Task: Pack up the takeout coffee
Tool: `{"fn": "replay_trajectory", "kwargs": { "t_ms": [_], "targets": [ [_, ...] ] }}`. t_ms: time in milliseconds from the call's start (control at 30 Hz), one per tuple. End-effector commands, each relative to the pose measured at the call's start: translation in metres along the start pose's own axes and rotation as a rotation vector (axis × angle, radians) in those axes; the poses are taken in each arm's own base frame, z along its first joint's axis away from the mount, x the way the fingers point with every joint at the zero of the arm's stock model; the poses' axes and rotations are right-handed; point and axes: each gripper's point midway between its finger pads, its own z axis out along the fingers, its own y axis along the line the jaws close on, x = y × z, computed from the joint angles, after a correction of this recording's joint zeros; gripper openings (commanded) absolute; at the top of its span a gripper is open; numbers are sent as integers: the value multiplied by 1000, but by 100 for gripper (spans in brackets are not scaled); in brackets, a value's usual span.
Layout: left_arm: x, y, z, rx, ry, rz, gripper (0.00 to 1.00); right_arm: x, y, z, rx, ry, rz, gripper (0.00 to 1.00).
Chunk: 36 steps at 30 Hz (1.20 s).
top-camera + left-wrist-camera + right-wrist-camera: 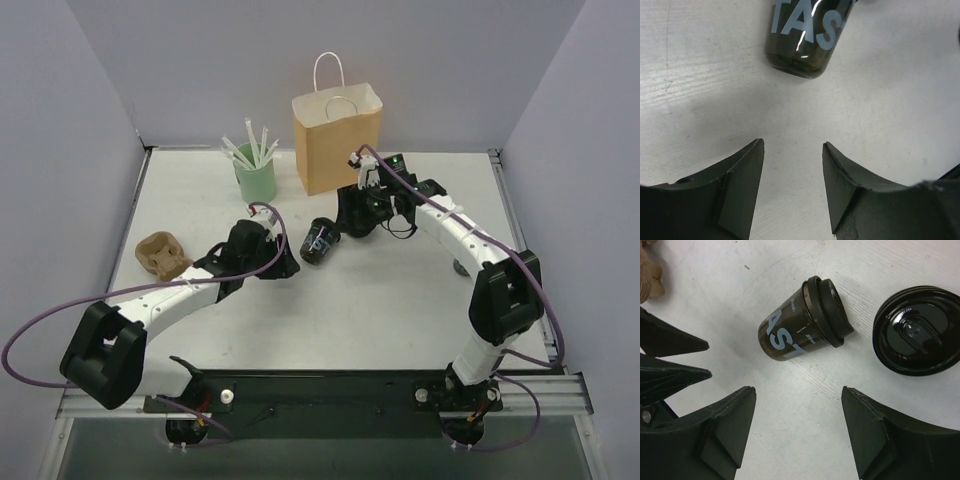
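Seen from above, the takeout coffee (320, 242) lies on its side on the bench (400, 320), between the arms and near the paper bag (337, 140).

At the left wrist, the left fingers (752, 160) are spread and empty, with its base ahead, lettered "TAS".

At the right wrist, the right fingers (742, 405) are spread and empty over it, beside a second, upright cup. A pinch on its round side could roll it away.

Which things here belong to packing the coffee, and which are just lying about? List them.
Job: black coffee cup, on its side; second coffee cup, upright; brown paper bag.
Lying about: green cup of straws; pulp carrier.
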Motion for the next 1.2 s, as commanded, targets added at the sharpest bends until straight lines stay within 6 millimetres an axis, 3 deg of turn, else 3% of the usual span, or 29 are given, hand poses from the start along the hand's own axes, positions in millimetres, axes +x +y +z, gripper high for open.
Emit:
{"fn": "replay_trajectory", "kwargs": {
  "t_ms": [0, 33, 67, 100, 200, 500, 767, 1167],
  "targets": [
    [-16, 8, 14, -17, -42, -36, 60, -20, 5, 10, -108, 0, -114, 72],
    [-18, 11, 16, -22, -42, -47, 59, -14, 3, 22, -124, 33, -106, 73],
    [-17, 18, 19, -33, -31, -67, 59, -25, 7, 23, -146, 18, -118, 73],
    [-24, 16, 21, -12, -56, -78, 59, -20, 6, 34, -175, 45, -117, 73],
    [-21, 19, 29, 4, -43, -103, 58, -21, 0, 51, -184, 70, -125, 73],
    [-12, 22, 51, 16, 7, -112, 57, -19, -11, 79, -245, 112, -155, 75],
    [-6, 25, 67, 13, 35, -128, 57, 4, -11, 81, -268, 168, -157, 68],
    [0, 23, 74, 35, 46, -157, 57, 22, -8, 59, -241, 193, -164, 52]
  ]
}}
